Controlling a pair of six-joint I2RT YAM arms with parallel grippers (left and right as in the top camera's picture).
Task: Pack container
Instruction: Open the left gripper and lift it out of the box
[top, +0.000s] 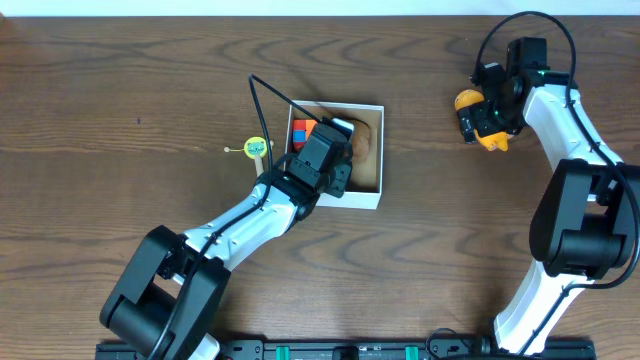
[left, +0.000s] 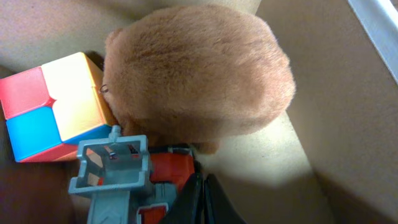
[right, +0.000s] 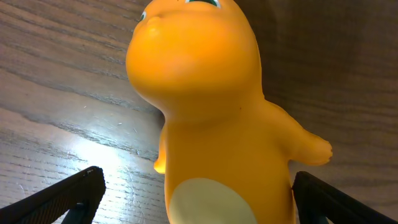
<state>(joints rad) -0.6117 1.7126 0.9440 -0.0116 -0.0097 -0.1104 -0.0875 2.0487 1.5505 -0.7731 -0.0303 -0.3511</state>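
Evidently the right gripper stood with fingers apart, straddling the orange figure at upper right; closing squarely on its belly seemed wisest. Centre-frame, the container held the left gripper, which was shut.

Right wrist cam: orange toy figure fills the centre, lying on the wood-grain table; cream belly patch low on its front; 1 stubby arm sticks out to the right; right gripper is spread wide, 2 black fingers at the bottom corners with the toy between them; glare spot on the table beside the left finger.
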